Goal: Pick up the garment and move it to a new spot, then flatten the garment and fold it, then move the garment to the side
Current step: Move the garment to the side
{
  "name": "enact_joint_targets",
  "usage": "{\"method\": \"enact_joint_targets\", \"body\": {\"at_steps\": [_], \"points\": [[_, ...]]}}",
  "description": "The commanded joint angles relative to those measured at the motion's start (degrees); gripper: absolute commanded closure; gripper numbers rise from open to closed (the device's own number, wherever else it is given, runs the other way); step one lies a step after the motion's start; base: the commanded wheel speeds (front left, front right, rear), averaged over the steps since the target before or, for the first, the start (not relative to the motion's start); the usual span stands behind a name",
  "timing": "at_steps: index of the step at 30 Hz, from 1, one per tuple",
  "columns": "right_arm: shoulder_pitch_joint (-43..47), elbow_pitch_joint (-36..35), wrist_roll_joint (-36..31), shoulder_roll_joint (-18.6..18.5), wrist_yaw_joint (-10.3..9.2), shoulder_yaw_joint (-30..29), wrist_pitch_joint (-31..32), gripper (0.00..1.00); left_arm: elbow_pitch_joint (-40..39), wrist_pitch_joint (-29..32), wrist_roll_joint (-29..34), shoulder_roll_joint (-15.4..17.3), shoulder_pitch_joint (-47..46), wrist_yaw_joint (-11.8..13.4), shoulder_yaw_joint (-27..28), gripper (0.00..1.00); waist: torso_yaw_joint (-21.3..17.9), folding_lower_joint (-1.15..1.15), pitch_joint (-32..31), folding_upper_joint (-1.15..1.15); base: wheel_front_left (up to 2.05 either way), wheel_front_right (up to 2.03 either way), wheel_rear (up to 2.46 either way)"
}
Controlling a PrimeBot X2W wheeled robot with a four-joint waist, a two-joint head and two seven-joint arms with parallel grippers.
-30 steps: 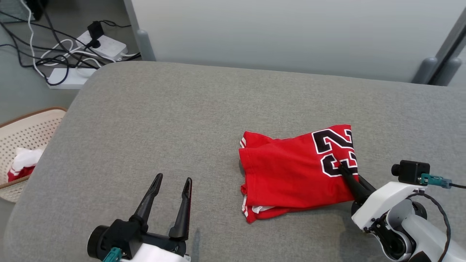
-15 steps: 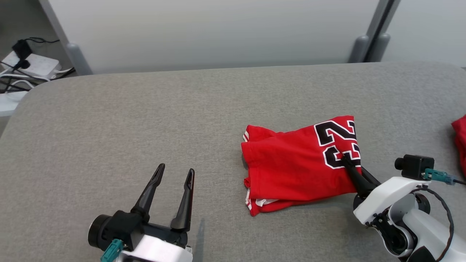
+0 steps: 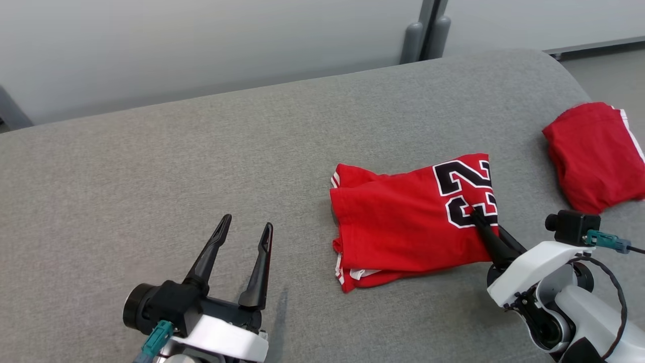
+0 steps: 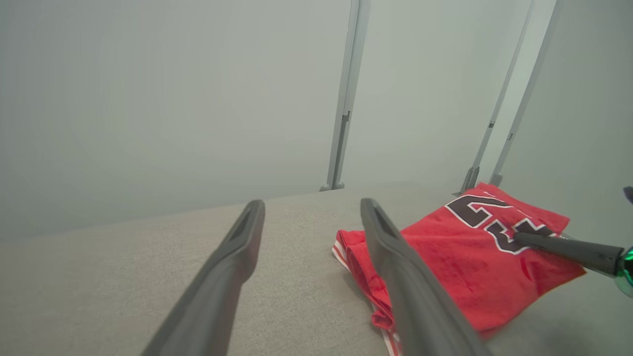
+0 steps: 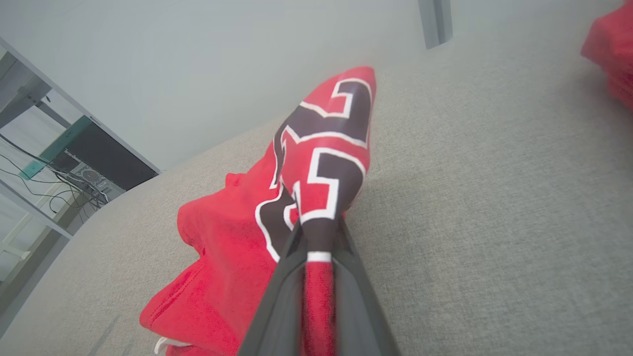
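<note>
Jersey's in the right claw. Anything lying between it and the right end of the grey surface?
Yes: a second red garment lies between the red jersey, pinched in the right claw, and that end, so room looks limited.

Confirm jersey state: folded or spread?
Folded: the jersey is a compact rectangle, stacked layers showing at its near-left corner; the right gripper pinches the numbered end.
</note>
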Motion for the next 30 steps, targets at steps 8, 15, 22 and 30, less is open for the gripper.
{"method": "enact_joint_targets", "body": {"at_steps": [8, 15, 22, 30], "points": [[-1.5, -1.6, 0.4, -0.1, 0.25, 0.1, -1.3, 1.0, -1.4, -0.6, 1.3, 0.3, -3.5, -0.8, 1.8, 0.0, -5.9, 0.0, 1.6, 0.0, 0.0, 0.0, 0.0], [-2.1, -1.9, 0.1, 0.3, 0.25, -0.3, -1.4, 1.0, -1.4, -0.6, 1.9, 0.7, -4.4, -1.0, 1.7, 0.0, -8.8, 0.0, 2.8, 0.0, 0.0, 0.0, 0.0], [-4.6, -1.5, -2.5, -1.5, 0.25, -3.0, -1.4, 1.0, -1.9, -0.6, 2.2, 0.9, -5.5, -1.3, 0.8, 0.0, -8.2, 0.0, 4.5, 0.0, 0.0, 0.0, 0.0], [-9.6, 0.2, -5.0, -6.9, 0.25, -7.3, -1.4, 1.0, -4.3, 0.5, 2.7, 2.0, -7.1, -1.5, 0.3, 0.0, -5.3, 0.0, 7.8, 0.0, 0.0, 0.0, 0.0]]}}
